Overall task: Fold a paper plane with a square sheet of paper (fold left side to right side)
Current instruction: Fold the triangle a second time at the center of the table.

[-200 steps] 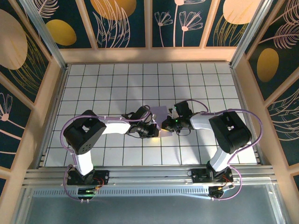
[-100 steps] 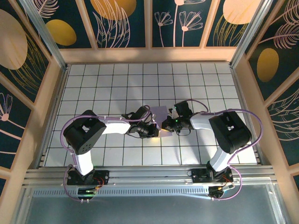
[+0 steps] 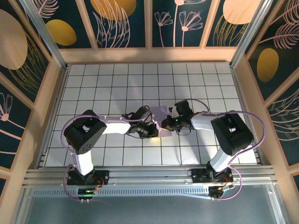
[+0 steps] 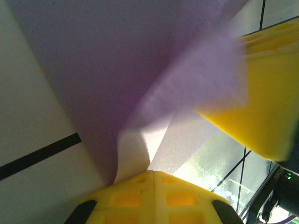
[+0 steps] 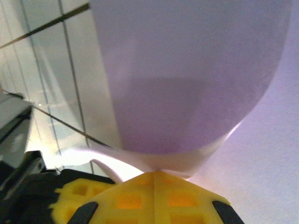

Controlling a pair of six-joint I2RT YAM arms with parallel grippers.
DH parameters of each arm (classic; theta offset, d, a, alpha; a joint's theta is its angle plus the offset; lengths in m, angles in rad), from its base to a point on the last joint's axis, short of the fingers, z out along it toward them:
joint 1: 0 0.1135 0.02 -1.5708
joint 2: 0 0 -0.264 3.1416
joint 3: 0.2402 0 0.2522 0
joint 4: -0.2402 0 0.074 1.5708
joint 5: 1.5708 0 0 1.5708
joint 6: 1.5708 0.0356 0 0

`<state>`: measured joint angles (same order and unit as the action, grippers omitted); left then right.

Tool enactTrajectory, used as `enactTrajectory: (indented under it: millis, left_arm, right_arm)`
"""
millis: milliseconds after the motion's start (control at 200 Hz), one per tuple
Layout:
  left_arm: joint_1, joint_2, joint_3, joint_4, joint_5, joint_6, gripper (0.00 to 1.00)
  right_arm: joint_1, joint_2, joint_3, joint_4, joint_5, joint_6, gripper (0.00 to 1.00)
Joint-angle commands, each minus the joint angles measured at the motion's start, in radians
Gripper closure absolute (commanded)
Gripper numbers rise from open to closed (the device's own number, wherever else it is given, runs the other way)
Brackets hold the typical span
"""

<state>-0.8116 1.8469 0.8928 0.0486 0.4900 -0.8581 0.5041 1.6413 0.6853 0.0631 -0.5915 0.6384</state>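
The square sheet of paper (image 3: pixel 159 112) is pale lavender and lies, with a flap lifted, on the white grid table (image 3: pixel 112 84) at its centre, between the two arms. My left gripper (image 3: pixel 152 129) is shut on its near left edge. In the left wrist view the yellow jaws (image 4: pixel 153 171) meet on a curled flap of the paper (image 4: pixel 117 70). My right gripper (image 3: pixel 167 125) is shut on the lifted flap. In the right wrist view its jaws (image 5: pixel 154 173) pinch the paper (image 5: pixel 187 70), which bows upward above them. A yellow finger of the right gripper (image 4: pixel 257 107) shows close by in the left wrist view.
Wooden walls with dark floral panels (image 3: pixel 149 23) enclose the table on three sides. A metal rail (image 3: pixel 149 175) with both arm bases runs along the near edge. The grippers work almost touching, about one tile apart.
Both grips on the paper are unchanged. The right arm's elbow has shifted slightly to the right and the lifted flap has barely moved.
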Motion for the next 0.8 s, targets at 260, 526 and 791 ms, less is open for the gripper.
enactTrajectory:
  millis: [260,526,791]
  left_arm:
    - [-0.003,0.027,-0.009,-0.052,-0.014,-0.013,1.00]
    - [-0.003,0.025,-0.009,-0.067,-0.021,-0.013,1.00]
    - [-0.003,0.023,-0.009,-0.088,-0.031,-0.015,1.00]
  right_arm:
    - [0.030,-0.049,-0.030,0.064,0.007,0.007,1.00]
    - [0.056,0.027,-0.021,0.120,0.033,0.023,1.00]
    - [0.056,0.060,-0.012,0.076,0.093,0.001,1.00]
